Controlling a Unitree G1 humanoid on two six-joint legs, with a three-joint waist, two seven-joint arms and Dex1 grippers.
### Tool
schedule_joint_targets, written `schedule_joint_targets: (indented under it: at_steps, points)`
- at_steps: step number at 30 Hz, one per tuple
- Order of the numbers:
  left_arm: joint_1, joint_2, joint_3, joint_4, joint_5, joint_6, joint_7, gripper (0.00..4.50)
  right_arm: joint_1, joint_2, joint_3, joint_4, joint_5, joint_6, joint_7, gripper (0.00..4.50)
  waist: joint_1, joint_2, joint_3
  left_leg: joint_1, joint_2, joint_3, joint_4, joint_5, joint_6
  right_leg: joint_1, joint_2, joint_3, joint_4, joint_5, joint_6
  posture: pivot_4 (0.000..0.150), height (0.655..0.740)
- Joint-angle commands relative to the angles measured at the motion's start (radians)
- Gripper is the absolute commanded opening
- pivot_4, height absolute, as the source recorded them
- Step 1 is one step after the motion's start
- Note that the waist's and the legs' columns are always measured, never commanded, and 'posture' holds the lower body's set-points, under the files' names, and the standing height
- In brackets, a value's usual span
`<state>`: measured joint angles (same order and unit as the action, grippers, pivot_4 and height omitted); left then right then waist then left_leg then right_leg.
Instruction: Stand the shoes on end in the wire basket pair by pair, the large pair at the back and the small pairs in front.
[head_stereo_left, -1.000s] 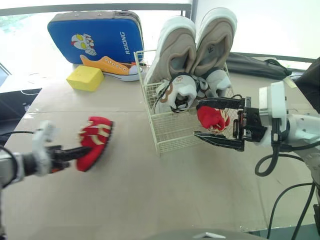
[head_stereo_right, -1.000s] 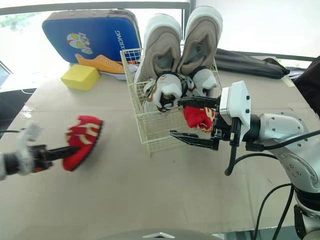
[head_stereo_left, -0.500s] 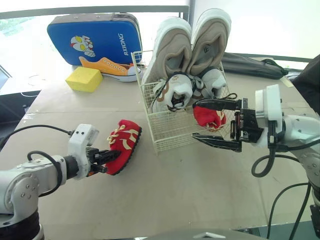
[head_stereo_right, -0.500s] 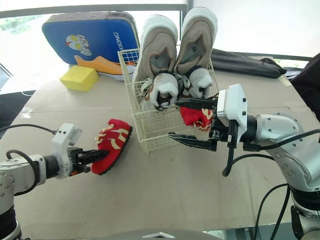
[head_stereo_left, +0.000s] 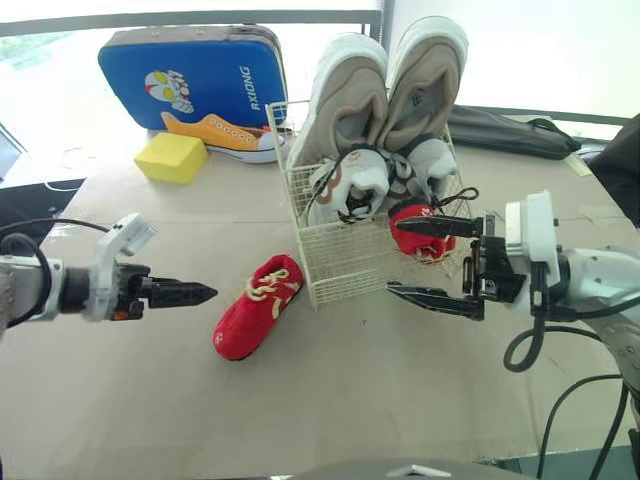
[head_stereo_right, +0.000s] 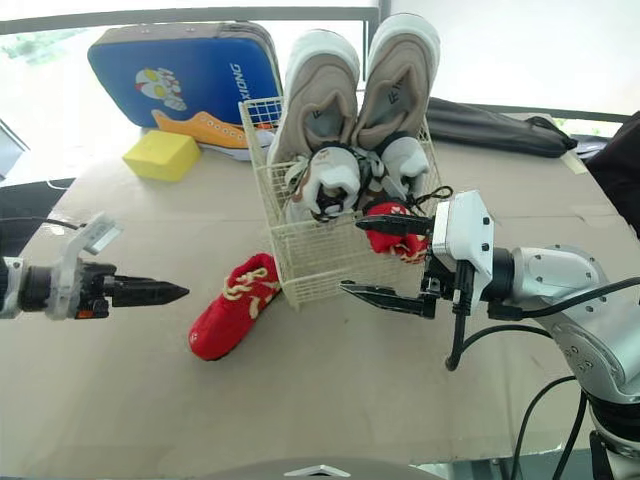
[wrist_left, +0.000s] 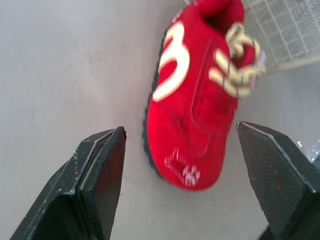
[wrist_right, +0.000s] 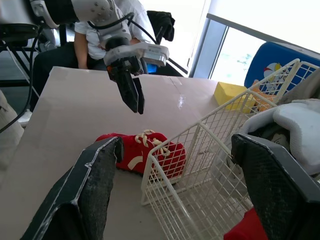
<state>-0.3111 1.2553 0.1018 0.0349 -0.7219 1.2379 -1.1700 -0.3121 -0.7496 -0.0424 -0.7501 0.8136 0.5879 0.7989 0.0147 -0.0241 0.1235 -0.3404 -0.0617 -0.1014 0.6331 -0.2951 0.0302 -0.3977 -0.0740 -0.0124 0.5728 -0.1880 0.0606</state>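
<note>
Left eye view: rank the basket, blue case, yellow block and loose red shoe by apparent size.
1. basket
2. blue case
3. loose red shoe, though it lies nearer the camera than the block
4. yellow block

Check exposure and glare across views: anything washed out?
Left eye view: window blown out white beside the blue case. Right wrist view: backlit too, small glare spot on the table. Left wrist view: even light, no glare on the red shoe.

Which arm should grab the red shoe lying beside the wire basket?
Left. Its open jaws point straight at the small red fabric shoe; the right jaws sit past the white wire basket.
</note>
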Motion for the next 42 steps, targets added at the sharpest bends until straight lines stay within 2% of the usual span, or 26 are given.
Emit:
schedule_joint_targets:
  at_steps: [1,5,8,11,13,14,15,16,17,19,22,24,27,29,30,32,35,37,42]
  points:
    - [-0.18,-0.037,-0.252,0.138,0.152,-0.167,-0.193,3.87,0.019,-0.032,-0.066,-0.058,0.041,0.014,-0.022,3.6,0.0,0.0,0.0,0.0,0.0,0.0,0.0,0.0,0.001,0.0,0.0,0.0,0.0,0.0,0.0,0.15,0.74]
    - [-0.36,-0.169,-0.49,0.329,0.341,-0.333,-0.336,3.87,0.061,-0.078,-0.115,-0.099,0.08,0.041,-0.04,3.6,0.002,-0.001,-0.001,-0.002,0.0,0.0,0.001,0.003,0.005,-0.001,0.0,0.0,-0.001,0.002,-0.003,0.15,0.74]
    - [-0.411,-0.268,-0.599,0.448,0.457,-0.458,-0.391,3.87,0.112,-0.124,-0.16,-0.14,0.116,0.064,-0.051,3.6,0.002,-0.002,-0.001,-0.003,0.0,0.0,0.002,0.001,0.007,-0.001,0.0,0.001,-0.001,0.002,-0.004,0.15,0.74]
    - [-0.396,-0.308,-0.639,0.485,0.526,-0.532,-0.421,3.21,0.171,-0.176,-0.219,-0.179,0.155,0.078,-0.043,3.6,0.006,0.004,-0.006,-0.003,-0.002,0.001,0.003,-0.001,0.011,0.0,-0.004,0.001,-0.001,0.002,-0.004,0.15,0.74]
    - [-0.371,-0.313,-0.621,0.479,0.532,-0.537,-0.433,2.18,0.204,-0.208,-0.259,-0.193,0.183,0.08,-0.029,3.6,0.006,0.004,-0.008,-0.003,-0.003,0.001,0.003,-0.001,0.012,0.001,-0.012,0.0,-0.002,0.0,0.0,0.15,0.74]
    - [-0.36,-0.311,-0.596,0.474,0.519,-0.522,-0.435,1.91,0.215,-0.222,-0.272,-0.196,0.188,0.079,-0.019,3.6,0.005,0.004,-0.008,-0.003,-0.004,0.001,0.003,-0.002,0.013,0.001,-0.012,0.0,-0.001,0.0,0.001,0.15,0.74]
    - [-0.351,-0.311,-0.559,0.47,0.5,-0.5,-0.426,1.72,0.224,-0.233,-0.28,-0.196,0.188,0.074,-0.01,3.6,0.003,0.004,-0.009,-0.003,-0.004,0.001,0.004,-0.002,0.013,0.001,-0.012,0.0,-0.001,0.0,0.001,0.15,0.74]
    - [-0.341,-0.308,-0.524,0.462,0.484,-0.482,-0.419,1.11,0.231,-0.24,-0.286,-0.195,0.188,0.068,-0.004,3.6,0.001,0.003,-0.01,-0.003,-0.004,0.001,0.004,-0.002,0.014,0.001,-0.012,0.0,-0.001,-0.001,0.002,0.15,0.74]
    - [-0.326,-0.3,-0.484,0.445,0.461,-0.462,-0.42,0.94,0.236,-0.245,-0.289,-0.191,0.183,0.062,0.003,3.6,0.001,0.003,-0.01,-0.003,-0.004,0.001,0.004,-0.002,0.014,0.001,-0.012,0.0,-0.001,-0.001,0.002,0.15,0.74]
    - [-0.264,-0.256,-0.351,0.339,0.359,-0.359,-0.422,0.32,0.248,-0.247,-0.285,-0.17,0.157,0.047,0.02,3.6,-0.001,0.003,-0.009,-0.003,-0.004,0.001,0.004,-0.002,0.014,0.001,-0.012,0.0,-0.001,-0.001,0.003,0.15,0.74]
    - [-0.064,-0.157,-0.08,0.061,0.177,-0.172,-0.387,0.07,0.281,-0.24,-0.303,-0.113,0.097,0.02,0.037,3.6,-0.014,-0.004,-0.006,-0.005,-0.003,0.001,0.004,-0.003,0.014,-0.002,-0.011,0.0,0.0,0.001,0.006,0.15,0.74]
    - [0.054,-0.159,0.132,-0.13,0.06,-0.036,-0.326,0.06,0.295,-0.235,-0.328,-0.065,0.055,-0.002,0.045,3.6,-0.014,-0.007,-0.004,-0.006,-0.002,-0.001,0.004,-0.002,0.013,-0.003,-0.011,0.0,0.0,0.003,0.003,0.15,0.74]
    - [0.076,-0.302,0.443,-0.382,-0.12,0.168,-0.139,0.04,0.307,-0.235,-0.352,0.004,0.013,-0.032,0.077,3.6,0.009,-0.006,-0.001,-0.006,-0.003,-0.002,0.004,-0.003,0.013,0.0,-0.013,-0.002,-0.003,0.0,0.006,0.15,0.74]
    - [-0.002,-0.485,0.576,-0.523,-0.241,0.187,0.072,0.03,0.306,-0.232,-0.356,0.034,0.006,-0.05,0.103,3.6,0.027,-0.001,0.0,-0.004,-0.004,-0.002,0.004,-0.004,0.011,0.002,-0.013,-0.003,-0.004,-0.002,0.004,0.15,0.74]
    - [-0.021,-0.567,0.571,-0.631,-0.247,0.129,0.173,0.03,0.298,-0.228,-0.355,0.048,0.013,-0.052,0.112,3.6,0.03,0.0,0.0,-0.004,-0.004,-0.002,0.005,-0.005,0.009,0.004,-0.013,-0.005,-0.004,-0.001,0.005,0.15,0.74]
    - [-0.044,-0.665,0.521,-0.764,-0.234,0.05,0.307,0.03,0.279,-0.225,-0.344,0.07,0.014,-0.055,0.123,3.6,0.03,-0.002,0.0,-0.004,-0.003,-0.002,0.007,-0.003,0.006,0.006,-0.014,-0.005,-0.002,0.001,0.009,0.15,0.74]
    - [-0.071,-0.763,0.407,-0.819,-0.166,-0.073,0.447,0.03,0.257,-0.228,-0.326,0.096,-0.007,-0.064,0.141,3.6,0.027,-0.003,0.0,-0.003,-0.002,-0.003,0.009,0.001,-0.001,0.008,-0.013,-0.004,0.0,0.002,0.008,0.15,0.74]
    - [-0.076,-0.798,0.216,-0.785,0.067,-0.325,0.508,0.03,0.25,-0.23,-0.324,0.101,-0.011,-0.067,0.147,3.6,0.026,-0.003,0.0,-0.002,-0.002,-0.003,0.009,0.001,-0.001,0.009,-0.012,-0.004,0.0,0.001,0.006,0.15,0.74]
    - [-0.058,-0.869,-0.012,-0.657,0.381,-0.782,0.581,0.03,0.244,-0.226,-0.333,0.061,-0.002,-0.048,0.119,3.6,0.029,-0.002,-0.001,-0.002,-0.002,-0.001,0.008,0.001,-0.001,0.011,-0.012,-0.003,-0.003,0.002,-0.001,0.15,0.74]
